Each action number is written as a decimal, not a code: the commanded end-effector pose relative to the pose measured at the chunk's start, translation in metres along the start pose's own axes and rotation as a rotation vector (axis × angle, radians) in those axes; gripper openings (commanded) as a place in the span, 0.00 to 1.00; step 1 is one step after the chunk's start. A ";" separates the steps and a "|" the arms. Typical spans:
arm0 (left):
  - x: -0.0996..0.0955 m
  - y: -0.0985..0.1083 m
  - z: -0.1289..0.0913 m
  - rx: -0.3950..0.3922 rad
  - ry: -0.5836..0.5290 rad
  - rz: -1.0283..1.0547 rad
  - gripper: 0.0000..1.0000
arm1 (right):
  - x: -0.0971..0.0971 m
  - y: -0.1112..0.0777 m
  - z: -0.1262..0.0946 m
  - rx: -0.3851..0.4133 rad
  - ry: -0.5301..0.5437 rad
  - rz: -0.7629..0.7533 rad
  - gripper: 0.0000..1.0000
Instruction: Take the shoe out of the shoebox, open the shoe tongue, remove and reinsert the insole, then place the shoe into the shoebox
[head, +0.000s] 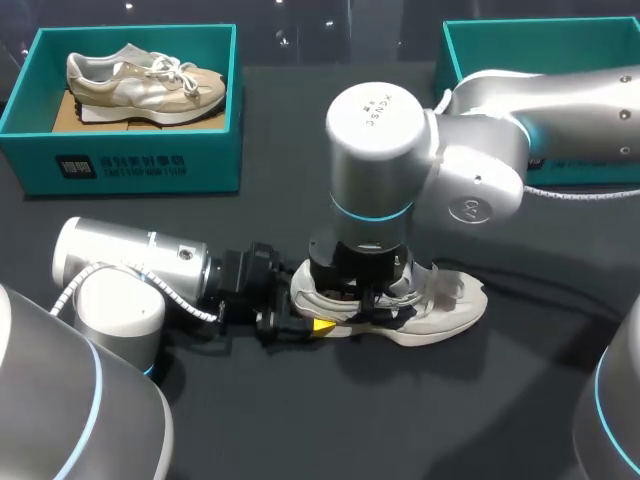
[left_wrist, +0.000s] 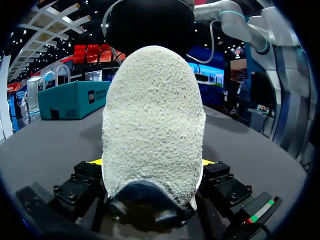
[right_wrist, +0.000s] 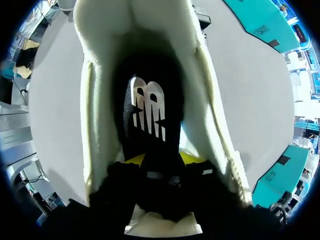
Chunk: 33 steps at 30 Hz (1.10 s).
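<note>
While resting on the dark table (head: 300, 420), the shoe (head: 450, 310) sits upright.

Two shoes (head: 145, 82) (head: 450, 310), two teal shoeboxes (head: 140, 160) (head: 500, 45), two arms (head: 130, 260) (head: 480, 150), two grippers (head: 305, 322) (head: 365, 295), one black insole (right_wrist: 150, 120).

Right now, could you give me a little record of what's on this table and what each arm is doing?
shoe being handled: white shoe, lying on the dark table, outside both boxes
left gripper: shut on the shoe's heel, from behind it
right gripper: down in the shoe's opening, shut on the black insole
left shoebox: teal, holds a beige sneaker
right shoebox: teal, partly hidden, contents cannot be told
</note>
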<state>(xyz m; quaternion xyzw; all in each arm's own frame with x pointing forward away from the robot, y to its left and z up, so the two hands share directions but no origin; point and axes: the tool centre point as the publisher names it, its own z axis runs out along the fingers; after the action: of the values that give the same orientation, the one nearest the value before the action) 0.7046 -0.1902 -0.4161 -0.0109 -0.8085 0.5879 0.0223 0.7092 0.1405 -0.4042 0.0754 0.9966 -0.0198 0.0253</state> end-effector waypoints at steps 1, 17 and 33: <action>0.001 0.002 -0.003 -0.001 -0.002 0.000 0.00 | 0.019 0.001 0.027 0.001 0.045 -0.004 0.29; 0.001 0.002 -0.003 -0.001 -0.002 0.000 0.00 | 0.034 -0.026 -0.012 -0.107 -0.049 0.103 0.00; 0.001 0.002 -0.003 -0.001 -0.002 0.000 0.00 | 0.018 -0.024 -0.058 -0.237 -0.164 0.061 0.00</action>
<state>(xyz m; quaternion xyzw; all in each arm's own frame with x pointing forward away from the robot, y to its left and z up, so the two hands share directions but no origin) 0.7040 -0.1897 -0.4156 -0.0106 -0.8084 0.5881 0.0219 0.6869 0.1299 -0.3532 0.1035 0.9847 0.0783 0.1161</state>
